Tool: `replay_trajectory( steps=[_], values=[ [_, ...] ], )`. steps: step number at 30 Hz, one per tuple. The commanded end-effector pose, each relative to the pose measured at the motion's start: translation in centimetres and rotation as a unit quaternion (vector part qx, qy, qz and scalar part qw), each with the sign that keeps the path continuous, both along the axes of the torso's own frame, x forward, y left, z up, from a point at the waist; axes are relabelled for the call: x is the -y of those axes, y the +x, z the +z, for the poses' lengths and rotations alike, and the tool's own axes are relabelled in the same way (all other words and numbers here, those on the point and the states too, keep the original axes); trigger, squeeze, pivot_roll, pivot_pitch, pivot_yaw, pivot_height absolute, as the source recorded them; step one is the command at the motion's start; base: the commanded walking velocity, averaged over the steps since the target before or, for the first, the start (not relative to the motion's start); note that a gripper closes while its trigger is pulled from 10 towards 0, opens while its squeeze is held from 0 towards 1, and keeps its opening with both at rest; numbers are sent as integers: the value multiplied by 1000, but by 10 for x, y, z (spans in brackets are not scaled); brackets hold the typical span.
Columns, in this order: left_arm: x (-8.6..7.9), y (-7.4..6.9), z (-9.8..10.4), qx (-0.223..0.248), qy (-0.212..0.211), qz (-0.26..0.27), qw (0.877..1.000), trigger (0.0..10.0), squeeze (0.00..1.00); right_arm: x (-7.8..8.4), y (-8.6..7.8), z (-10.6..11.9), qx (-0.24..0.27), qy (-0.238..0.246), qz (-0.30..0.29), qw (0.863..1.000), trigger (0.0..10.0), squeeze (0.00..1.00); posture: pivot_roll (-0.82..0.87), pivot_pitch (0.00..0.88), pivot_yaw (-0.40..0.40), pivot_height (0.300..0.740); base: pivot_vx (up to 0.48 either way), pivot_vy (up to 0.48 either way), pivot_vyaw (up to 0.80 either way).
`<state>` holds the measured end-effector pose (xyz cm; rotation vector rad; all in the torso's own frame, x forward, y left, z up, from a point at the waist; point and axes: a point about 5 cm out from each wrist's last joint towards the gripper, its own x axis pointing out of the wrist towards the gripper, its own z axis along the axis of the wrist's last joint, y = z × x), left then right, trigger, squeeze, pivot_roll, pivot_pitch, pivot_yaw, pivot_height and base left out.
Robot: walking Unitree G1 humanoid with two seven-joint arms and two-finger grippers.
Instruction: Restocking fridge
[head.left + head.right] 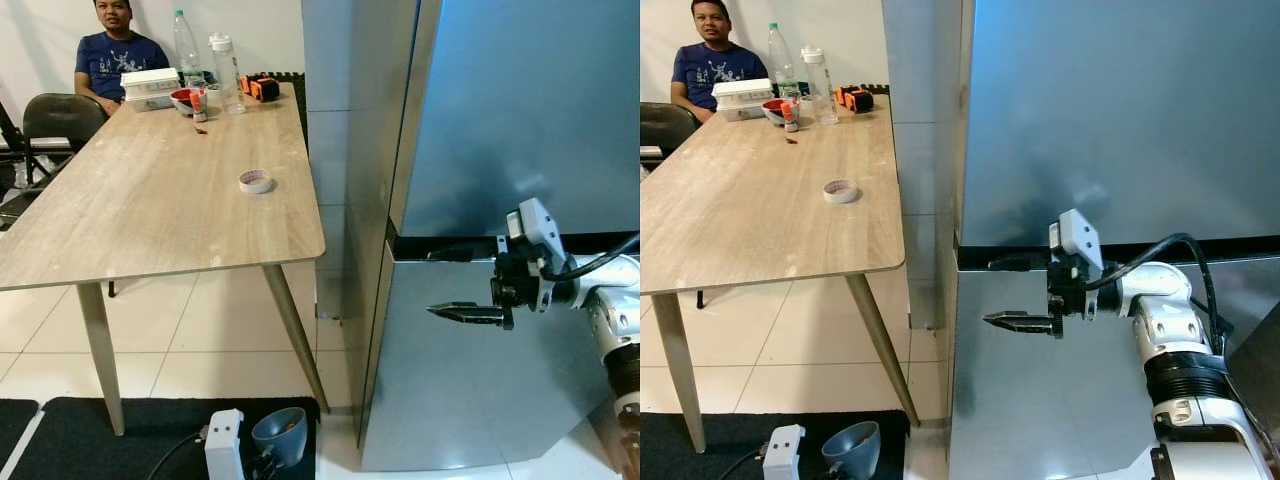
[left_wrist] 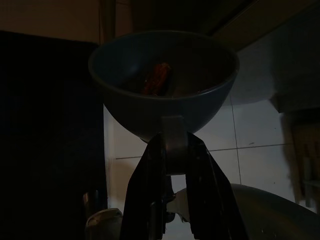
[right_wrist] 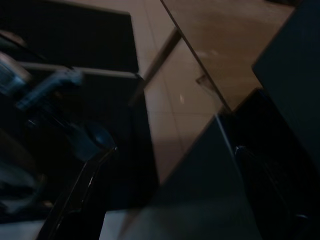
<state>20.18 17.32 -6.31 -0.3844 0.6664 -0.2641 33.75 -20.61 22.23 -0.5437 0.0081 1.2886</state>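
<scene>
The tall silver fridge (image 1: 500, 120) stands on the right with both doors closed. My right gripper (image 1: 436, 284) is open in front of it, at the dark seam between the upper and lower doors. Its upper finger lies along the seam and its lower finger (image 1: 1020, 322) sits against the lower door (image 1: 1040, 400). Low down by the floor, my left gripper (image 2: 172, 142) is shut on the tab of a small blue bowl (image 1: 283, 428) with something red inside (image 2: 157, 80). The right wrist view is dark, with the fingers spread apart and the table and floor beyond.
A long wooden table (image 1: 150, 200) stands left of the fridge, carrying a tape roll (image 1: 255, 181), two bottles (image 1: 226, 72), a white box (image 1: 150, 87) and a red bowl (image 1: 187, 99). A person (image 1: 115, 55) sits at its far end beside a black chair (image 1: 60, 115). A black mat (image 1: 130, 430) covers the floor below.
</scene>
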Motion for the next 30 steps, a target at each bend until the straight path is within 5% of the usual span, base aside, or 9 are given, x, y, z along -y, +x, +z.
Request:
replay_trajectory(
  steps=[1, 12, 30],
  values=[
    [-2, -1, 0, 2, 5, 0, 1000, 10000, 0, -3, 2, 2, 21, -39, -7, 999, 10000, 0, -105, 0, -7, 740, 0, 0, 0],
    [1, 0, 0, 4, 2, -3, 1000, 10000, 0, 4, 17, -7, 53, -138, -93, 985, 10000, 0, -110, 0, -8, 740, 0, 0, 0],
    [2, 1, 1, 4, 3, -7, 1000, 10000, 0, 9, -6, -36, -74, -247, 34, 966, 10000, 0, -111, 0, -13, 740, 0, 0, 0]
  ],
)
